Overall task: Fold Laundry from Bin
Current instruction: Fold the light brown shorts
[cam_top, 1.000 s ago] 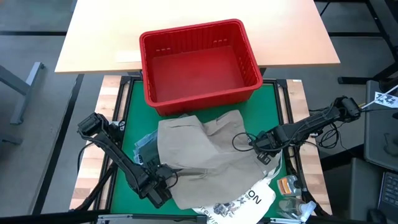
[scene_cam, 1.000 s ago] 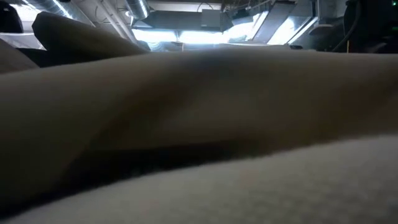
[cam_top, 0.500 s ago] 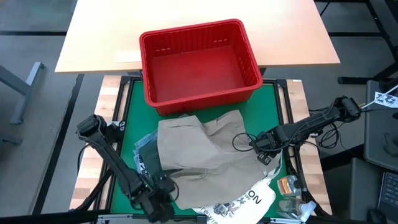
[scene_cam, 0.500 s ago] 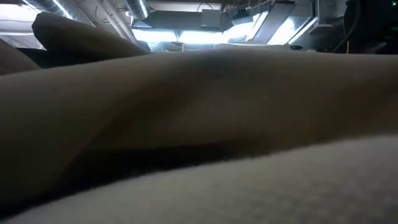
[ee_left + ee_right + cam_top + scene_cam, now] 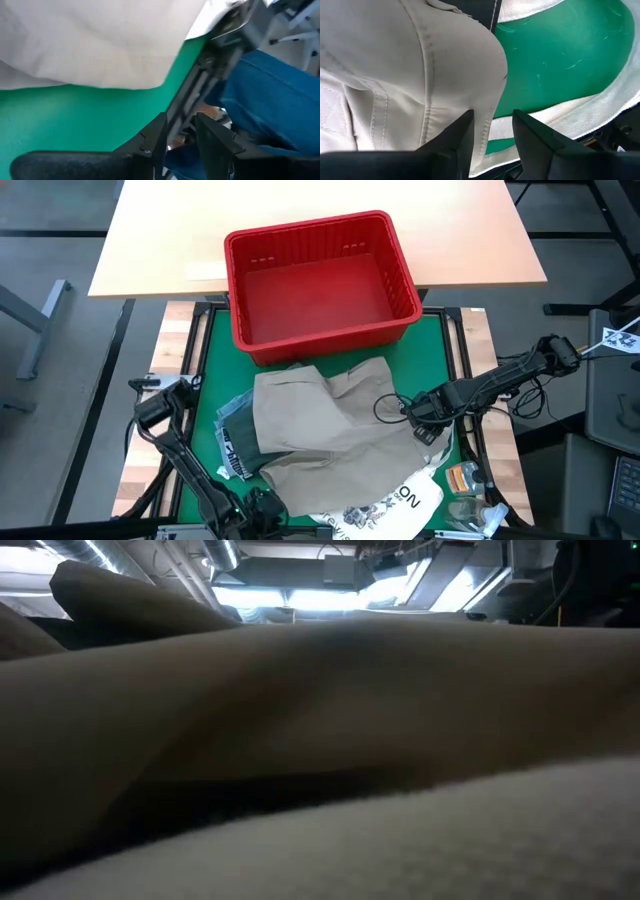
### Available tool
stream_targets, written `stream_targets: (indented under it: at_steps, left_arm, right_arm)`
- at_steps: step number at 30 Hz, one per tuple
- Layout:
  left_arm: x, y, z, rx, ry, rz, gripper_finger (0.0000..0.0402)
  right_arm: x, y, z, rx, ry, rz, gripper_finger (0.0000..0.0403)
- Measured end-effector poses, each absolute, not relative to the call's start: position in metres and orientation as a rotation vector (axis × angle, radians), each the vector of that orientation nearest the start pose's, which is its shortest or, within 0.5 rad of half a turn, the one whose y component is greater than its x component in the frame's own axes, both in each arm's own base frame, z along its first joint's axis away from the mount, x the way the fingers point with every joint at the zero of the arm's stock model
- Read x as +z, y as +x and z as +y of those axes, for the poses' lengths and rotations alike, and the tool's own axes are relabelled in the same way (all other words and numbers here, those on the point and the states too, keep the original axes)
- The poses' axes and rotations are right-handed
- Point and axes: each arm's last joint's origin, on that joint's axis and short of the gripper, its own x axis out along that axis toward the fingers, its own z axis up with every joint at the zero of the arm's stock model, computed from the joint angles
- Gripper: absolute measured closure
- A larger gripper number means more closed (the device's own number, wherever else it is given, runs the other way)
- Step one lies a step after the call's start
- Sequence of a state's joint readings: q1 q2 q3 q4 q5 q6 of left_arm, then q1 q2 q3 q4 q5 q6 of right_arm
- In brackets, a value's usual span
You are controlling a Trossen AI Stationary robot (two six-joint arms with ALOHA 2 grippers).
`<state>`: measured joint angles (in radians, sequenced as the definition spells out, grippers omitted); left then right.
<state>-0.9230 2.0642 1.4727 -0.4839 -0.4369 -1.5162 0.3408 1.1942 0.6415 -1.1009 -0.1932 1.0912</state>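
Observation:
The red bin (image 5: 310, 225) stands at the far edge of the green mat (image 5: 445, 350); nothing shows inside it. A khaki garment (image 5: 330, 420) lies spread on the mat, its left part over a dark green garment (image 5: 235, 435). My right gripper (image 5: 492, 132) stands open at the khaki garment's right edge, pointing down. My left gripper (image 5: 180, 135) is open at the table's near edge, left of the white tote bag (image 5: 400, 500), with nothing between its fingers. The low view is filled by khaki cloth (image 5: 320, 720) and white cloth (image 5: 420, 840). My right gripper comes from above at the khaki garment's stitched right edge (image 5: 482, 120). That edge lies between the parted fingers, close to one finger (image 5: 462, 135). I cannot tell whether it touches the cloth. The garment rests flat on the mat and on the tote.
A wooden table (image 5: 160, 250) lies beyond the bin. Small items (image 5: 465, 480) sit at the near right corner. In the left wrist view the table's frame (image 5: 200, 85) and blue denim cloth (image 5: 270, 95) show past the mat's near edge. Bare mat lies right of the garment.
My left gripper has moved off the khaki garment's near left corner toward the table's near edge and tipped further down. The garments lie as before. My right arm has kept still.

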Motion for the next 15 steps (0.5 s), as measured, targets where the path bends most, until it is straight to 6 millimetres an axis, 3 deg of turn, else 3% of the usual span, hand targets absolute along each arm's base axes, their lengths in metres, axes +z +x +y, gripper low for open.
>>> stream_targets:
  at_steps: [7,15]
  left_arm:
    - [0.144,0.275,-0.330,0.315,-0.680,0.914,0.0305]
    - [0.142,0.286,-0.322,0.304,-0.609,0.895,0.0305]
  right_arm:
    - [0.176,0.144,0.057,-0.530,0.683,1.677,0.0269]
    - [0.176,0.145,0.057,-0.529,0.683,1.675,0.0269]
